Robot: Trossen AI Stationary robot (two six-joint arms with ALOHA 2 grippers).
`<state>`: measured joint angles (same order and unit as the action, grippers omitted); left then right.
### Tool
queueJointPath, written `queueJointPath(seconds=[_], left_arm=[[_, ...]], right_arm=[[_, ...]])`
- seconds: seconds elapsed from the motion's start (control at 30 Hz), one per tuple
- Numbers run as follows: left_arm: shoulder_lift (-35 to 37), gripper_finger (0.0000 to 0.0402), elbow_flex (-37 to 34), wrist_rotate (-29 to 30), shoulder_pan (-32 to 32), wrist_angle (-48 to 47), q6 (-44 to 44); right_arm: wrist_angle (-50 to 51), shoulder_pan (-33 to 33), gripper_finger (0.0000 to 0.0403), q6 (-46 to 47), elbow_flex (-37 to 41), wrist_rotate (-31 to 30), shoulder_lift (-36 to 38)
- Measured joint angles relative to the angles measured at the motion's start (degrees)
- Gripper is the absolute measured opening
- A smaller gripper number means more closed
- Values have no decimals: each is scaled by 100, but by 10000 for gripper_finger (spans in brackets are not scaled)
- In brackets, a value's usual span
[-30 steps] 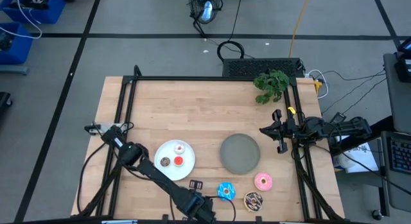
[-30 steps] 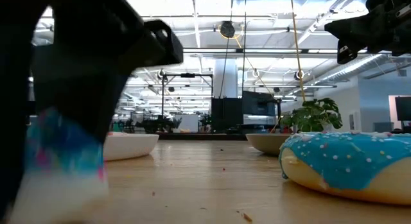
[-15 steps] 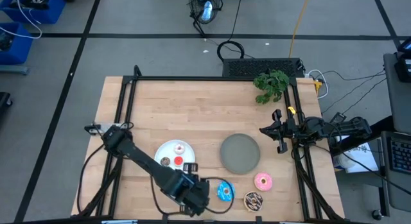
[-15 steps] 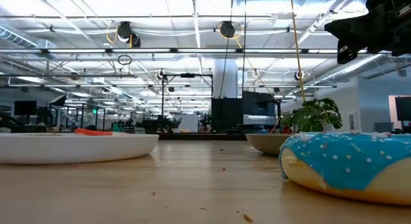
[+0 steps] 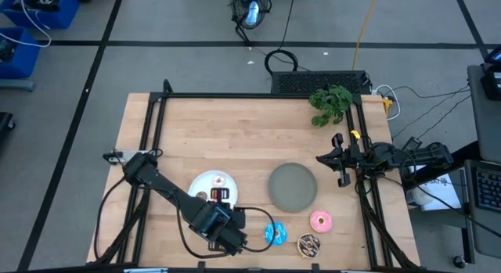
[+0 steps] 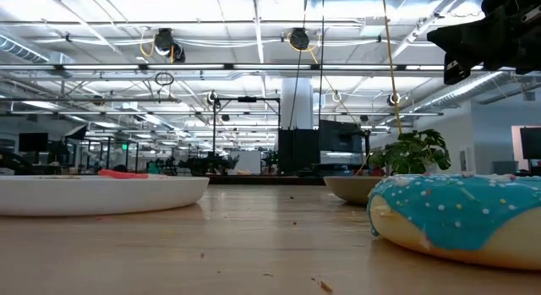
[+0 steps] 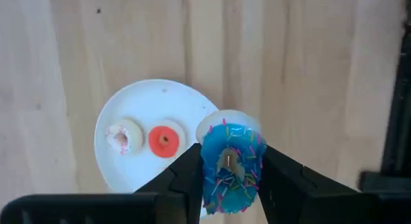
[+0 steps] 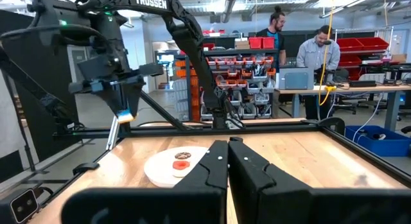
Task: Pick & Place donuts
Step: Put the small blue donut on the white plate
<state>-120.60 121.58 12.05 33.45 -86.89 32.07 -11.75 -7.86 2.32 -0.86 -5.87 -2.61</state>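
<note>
Since 1.0 s ago the left gripper (image 7: 230, 185) has travelled from the table's front edge, near the big blue donut (image 5: 275, 233), up and back over the white plate (image 5: 202, 182), carrying its load with it; the low view, then filled by the dark arm, now looks clear across the wood. Its 2 fingers (image 7: 186, 179) pinch a tiny blue sprinkled donut (image 7: 229, 166), held roughly flat above the plate's rim. On the plate lie a tiny whitish-pink donut (image 7: 123, 136) and a tiny red donut (image 7: 164, 139) side by side; a third, brownish ring (image 5: 202, 196) shows on the plate in the high view, close under the gripper.

Near the front edge the big blue donut sits just beside the brown sprinkled donut (image 5: 309, 244), with the pink donut (image 5: 321, 220) a little behind them and to the right. The grey plate (image 5: 293, 187) lies between the white plate and the pink donut.

The right gripper (image 8: 228, 161) waits at the table's right edge, well apart from the donuts, its fingers pressed together with nothing between them. 2 people stand at a bench in the room beyond
</note>
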Motion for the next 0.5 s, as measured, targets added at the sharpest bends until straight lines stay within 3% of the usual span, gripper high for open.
queueJointPath(seconds=[0.5], left_arm=[[856, 108, 2, 357, -155, -302, 265]], right_arm=[[86, -1, 0, -4, 1, 14, -9]])
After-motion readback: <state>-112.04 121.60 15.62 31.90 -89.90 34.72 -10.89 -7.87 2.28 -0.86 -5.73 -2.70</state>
